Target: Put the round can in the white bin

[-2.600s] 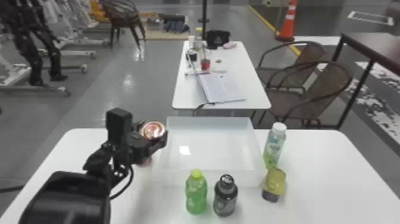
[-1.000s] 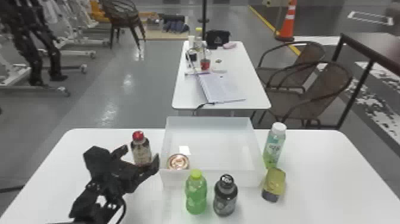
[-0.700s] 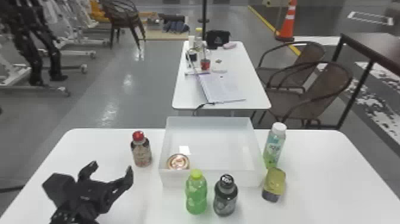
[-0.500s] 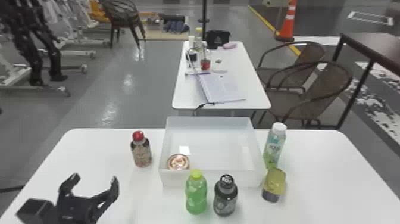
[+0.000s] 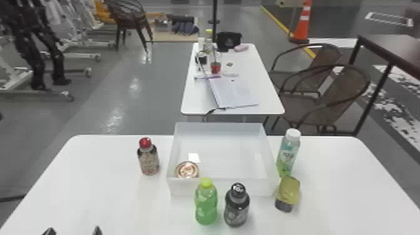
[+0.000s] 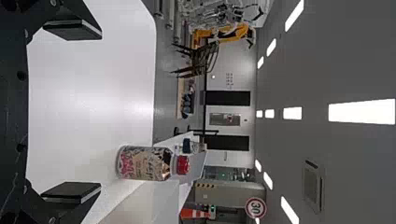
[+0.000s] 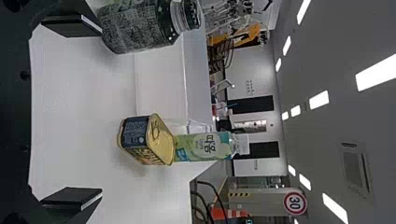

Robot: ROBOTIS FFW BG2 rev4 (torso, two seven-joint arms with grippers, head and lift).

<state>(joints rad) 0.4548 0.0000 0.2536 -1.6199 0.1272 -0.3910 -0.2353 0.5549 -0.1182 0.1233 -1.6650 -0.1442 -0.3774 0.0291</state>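
One round can (image 5: 187, 171) inside white bin (image 5: 222, 186), near left corner, lid facing up. Left gripper (image 5: 73, 232) at bottom edge of head view, left of bin; fingers open. Right gripper (image 7: 101, 112) over table (image 5: 328, 193), fingers wide apart. Red-capped bottle (image 5: 148, 159) upright, left of bin. Green bottle (image 5: 206, 206) and dark bottle (image 5: 236, 209) upright before bin. White-capped bottle (image 5: 288, 156) and yellow tin (image 5: 288, 192) at right side.

Site presents as a robotics lab. Beyond the near white rectangular table (image 5: 103, 193) stand black jointed robot legs (image 5: 37, 67), left, and an orange-and-white traffic cone (image 5: 303, 25), right. Bright rectangular ceiling lights (image 6: 362, 112) noted.
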